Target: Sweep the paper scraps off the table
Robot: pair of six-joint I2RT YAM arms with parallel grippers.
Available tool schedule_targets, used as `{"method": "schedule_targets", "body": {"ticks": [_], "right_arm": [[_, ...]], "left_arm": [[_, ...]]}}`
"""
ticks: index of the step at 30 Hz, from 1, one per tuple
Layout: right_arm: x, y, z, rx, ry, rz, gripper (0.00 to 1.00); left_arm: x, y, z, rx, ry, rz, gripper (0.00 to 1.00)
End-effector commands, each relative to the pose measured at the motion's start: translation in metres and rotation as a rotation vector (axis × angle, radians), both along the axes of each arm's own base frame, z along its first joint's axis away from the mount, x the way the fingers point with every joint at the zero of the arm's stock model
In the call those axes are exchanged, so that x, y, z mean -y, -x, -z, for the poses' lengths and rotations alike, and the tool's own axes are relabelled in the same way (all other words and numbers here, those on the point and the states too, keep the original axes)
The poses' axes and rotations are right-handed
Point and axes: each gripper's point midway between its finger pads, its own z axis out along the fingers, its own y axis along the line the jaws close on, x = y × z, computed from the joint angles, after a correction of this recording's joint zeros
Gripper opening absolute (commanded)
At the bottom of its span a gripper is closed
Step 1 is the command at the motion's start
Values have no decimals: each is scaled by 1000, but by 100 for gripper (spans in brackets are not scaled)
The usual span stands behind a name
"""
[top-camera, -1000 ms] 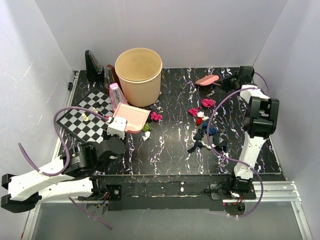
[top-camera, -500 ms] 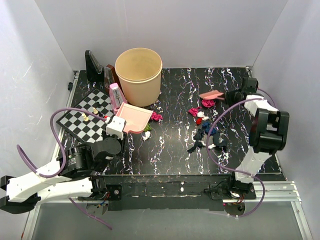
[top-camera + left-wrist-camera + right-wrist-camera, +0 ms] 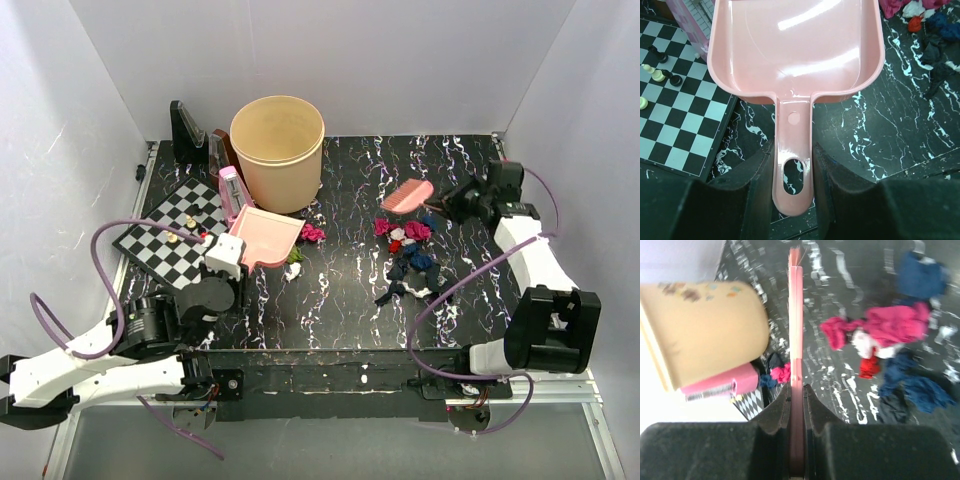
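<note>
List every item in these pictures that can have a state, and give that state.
dustpan: empty, handle clamped in the left gripper.
brush: clamped in the right gripper.
paper scraps: loose on the table, none in the dustpan.
bin: upright, open at the top.
chessboard: lying flat, a few pieces standing.

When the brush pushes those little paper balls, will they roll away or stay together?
The paper scraps look crumpled and small, so probably light, easy to push. Being lumpy rather than round, they'd likely tumble, not roll far. Loose ones might slip past the brush.
</note>
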Motion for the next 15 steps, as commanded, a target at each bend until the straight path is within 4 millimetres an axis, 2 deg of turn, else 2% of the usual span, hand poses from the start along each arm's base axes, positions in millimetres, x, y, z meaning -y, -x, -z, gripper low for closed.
{"method": "schedule_targets", "body": {"ticks": [1,8,12,15], "right_arm": [[-61,6,-47,164,83,-335,1],[-176,25,-48,237,-8,-626,1],[-229,33,-38,237,-39,-731,1],[-261,39,-26,220,-32,-782,1]], "left_arm": [[-13,-2,-8,39,62,-46,0],[-33,-7,-9,65,93,-167,0],[-36,-8,-8,74,96,-181,0],[-29,-7,-6,74,67,-125,0]]}}
